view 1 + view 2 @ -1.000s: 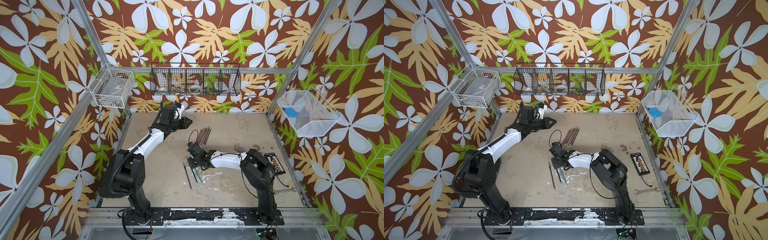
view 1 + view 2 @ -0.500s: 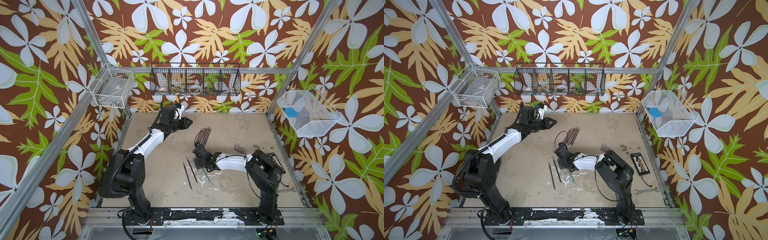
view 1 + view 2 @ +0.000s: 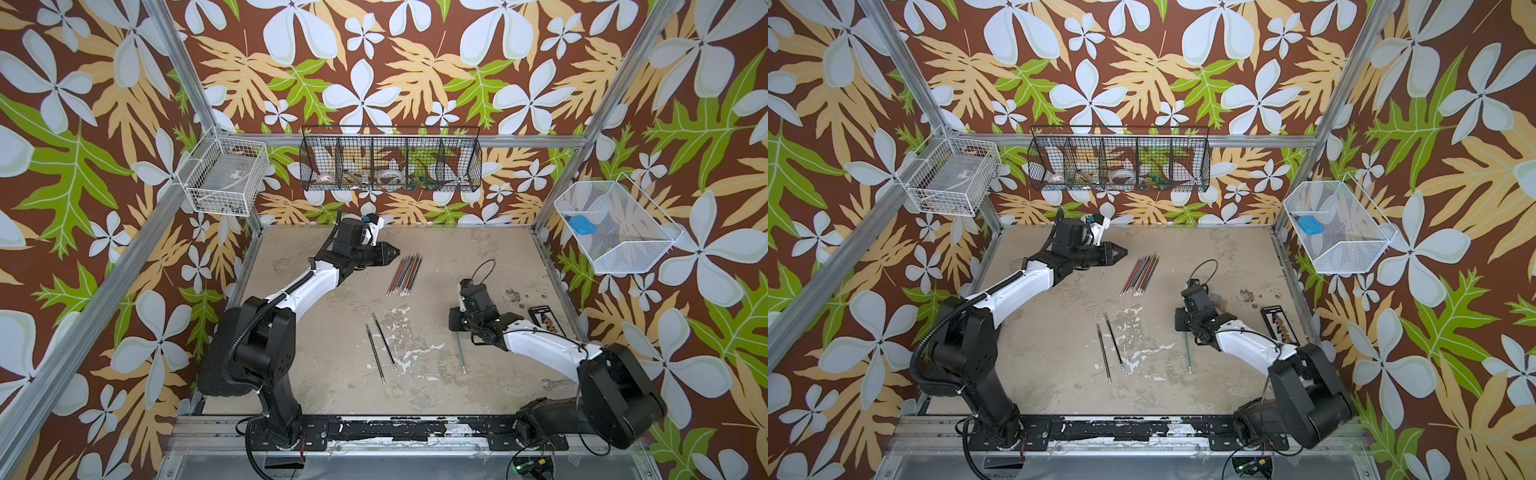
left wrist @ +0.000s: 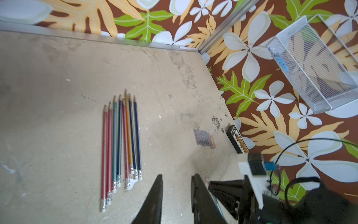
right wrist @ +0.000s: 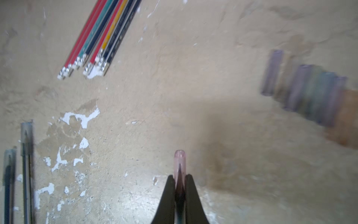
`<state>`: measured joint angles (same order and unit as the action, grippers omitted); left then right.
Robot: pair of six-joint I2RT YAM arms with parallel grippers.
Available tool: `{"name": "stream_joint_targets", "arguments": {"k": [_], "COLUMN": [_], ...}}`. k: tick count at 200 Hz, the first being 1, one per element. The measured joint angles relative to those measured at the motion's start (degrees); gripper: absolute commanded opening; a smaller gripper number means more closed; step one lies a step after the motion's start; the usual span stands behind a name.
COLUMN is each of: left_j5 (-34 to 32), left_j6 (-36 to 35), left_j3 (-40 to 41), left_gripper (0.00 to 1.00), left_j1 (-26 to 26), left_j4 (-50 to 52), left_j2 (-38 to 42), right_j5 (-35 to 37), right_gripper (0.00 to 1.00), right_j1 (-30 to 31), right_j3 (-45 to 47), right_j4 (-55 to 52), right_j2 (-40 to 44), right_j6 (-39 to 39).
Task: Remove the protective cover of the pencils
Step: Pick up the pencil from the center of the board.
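In both top views the right end effector (image 3: 456, 326) sits low over the table (image 3: 478, 249), right of centre. A teal pencil (image 3: 461, 349) runs from it straight toward the lower edge of the frame; any cap on it is too small to make out here. The right arm is folded, its wrist bent down toward the table. The left end effector (image 3: 392, 252) hovers well apart at upper centre, arm stretched out, just beside the bundle of pencils (image 3: 405, 274). Between the arms lie two black pencils (image 3: 380, 347).

In the left wrist view the left fingers (image 4: 157, 194) stand a little apart with nothing between them. The bundle lies left of centre, and a row of loose caps (image 4: 204, 138) lies right of centre.

In the right wrist view the right fingers are pressed together on a pink-tinted cap (image 5: 179, 161), which juts past the fingertips. A dark pencil point shows inside it, so the cap is probably not off yet. The shaft runs back under the end effector, so the pull has to follow that long axis. The right arm is the nearer one; the left would need a long reach to steady the shaft.
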<state>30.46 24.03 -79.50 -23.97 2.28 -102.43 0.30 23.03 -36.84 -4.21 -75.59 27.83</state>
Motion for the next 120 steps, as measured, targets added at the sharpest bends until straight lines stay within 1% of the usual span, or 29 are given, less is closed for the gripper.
{"name": "stream_joint_targets", "arguments": {"k": [17,31,62,96,120], "left_j5": [-0.11,-0.22,-0.37,-0.39,-0.11], "left_j6": [-0.33,-0.90,-2.60,-4.04,-4.68], "left_j3": [0.00,-0.20,-1.75,-1.84,-1.11], "left_gripper": [0.30,0.36,0.36,0.36,0.37], "left_j1": [-3.41,-6.91,-15.17,-22.29,-25.59], "left_j4": [0.00,-0.11,0.87,1.68,0.87], "left_j2": [-0.13,-0.81,-5.07,-6.10,-5.66], "right_j5": [-3.08,-5.31,-9.66,-16.11,-20.37], "right_gripper": [0.02,0.00,0.00,0.00,0.00], "right_j1": [-4.63,-7.87,-14.51,-23.12,-25.66], "right_j3": [1.20,2.08,3.85,6.82,9.03], "right_j4": [0.42,0.83,2.97,5.62,8.22], "right_j2": [5.29,9.18,16.48,20.85,22.34], "right_j6": [-0.24,-0.31,-1.40,-0.92,2.16]}}
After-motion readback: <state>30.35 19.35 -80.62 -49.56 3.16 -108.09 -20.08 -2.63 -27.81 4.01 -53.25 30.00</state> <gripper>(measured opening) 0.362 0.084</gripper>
